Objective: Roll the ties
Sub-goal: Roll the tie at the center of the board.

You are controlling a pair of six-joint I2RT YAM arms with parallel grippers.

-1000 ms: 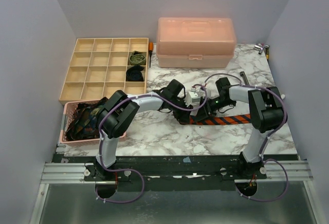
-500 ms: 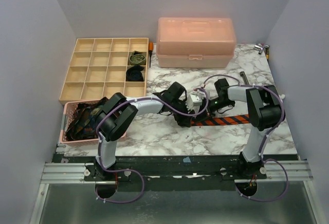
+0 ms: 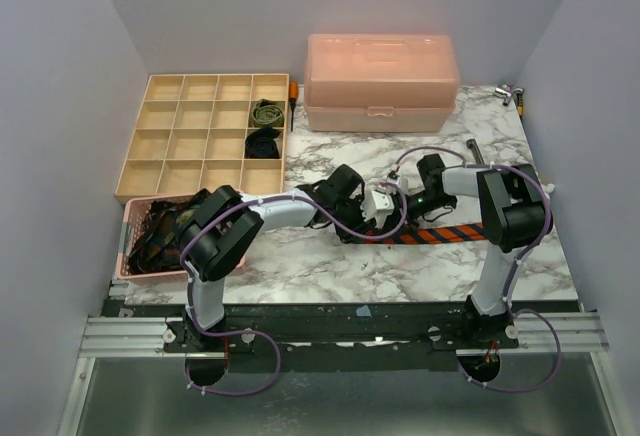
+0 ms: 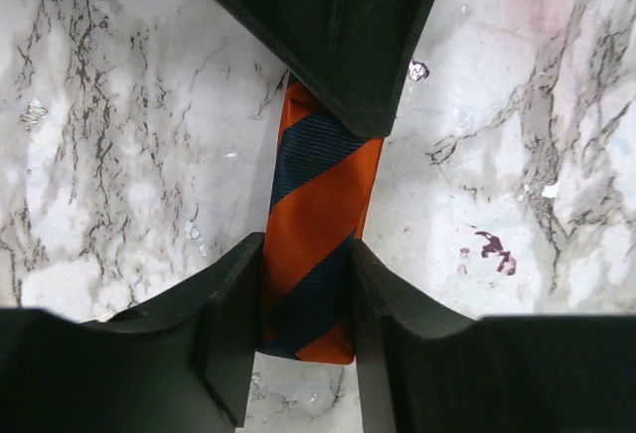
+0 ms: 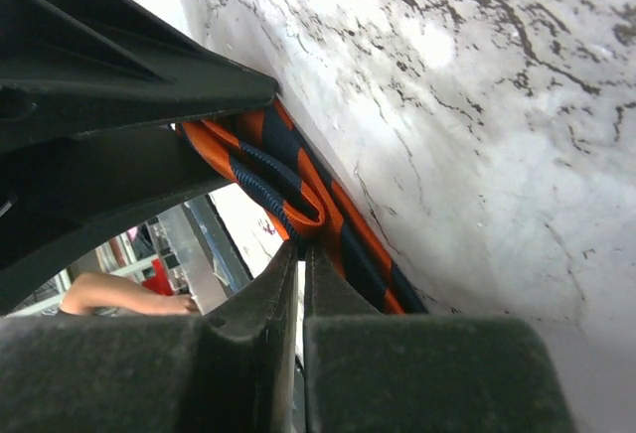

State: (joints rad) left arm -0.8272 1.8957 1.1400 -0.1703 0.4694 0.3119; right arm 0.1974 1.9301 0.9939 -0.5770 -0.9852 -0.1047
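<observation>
- White marble tabletop (image 3: 330, 256) sits between pale walls. A wooden tray (image 3: 140, 171) is at the back left, and a pink basket (image 3: 127, 246) of loose ties (image 3: 160, 231) is at the near left.
- One green rolled tie (image 3: 266, 112) and one dark rolled tie (image 3: 263, 142) already sit in the tray, each in its own little box.
- Your striped tie (image 3: 455, 233) lies flat on the tabletop, right of the middle. Both arms meet at its left end.
- Your right pincer (image 5: 300, 254) is closed tight. Its tips touch the first fold (image 5: 263, 185) of the tie. You cannot tell if any cloth is caught between them.
- Your left pincer (image 4: 303, 299) is half wide, with one finger on each side of the tie's end, close against its edges. You cannot tell if it squeezes the cloth or just stands beside it.
- The step in hand looks like starting the roll at this end.
- Make the first turn small and snug. A loose start will likely give you a floppy roll.
- Line up the edges as you turn, so the roll does not go crooked like a cone.
- Let one pincer hold the roll while the other takes a new grip. The cloth looks soft, and it may spring open if both let go.
- Go slowly, because the two pincers are very near each other and could bump.
</observation>
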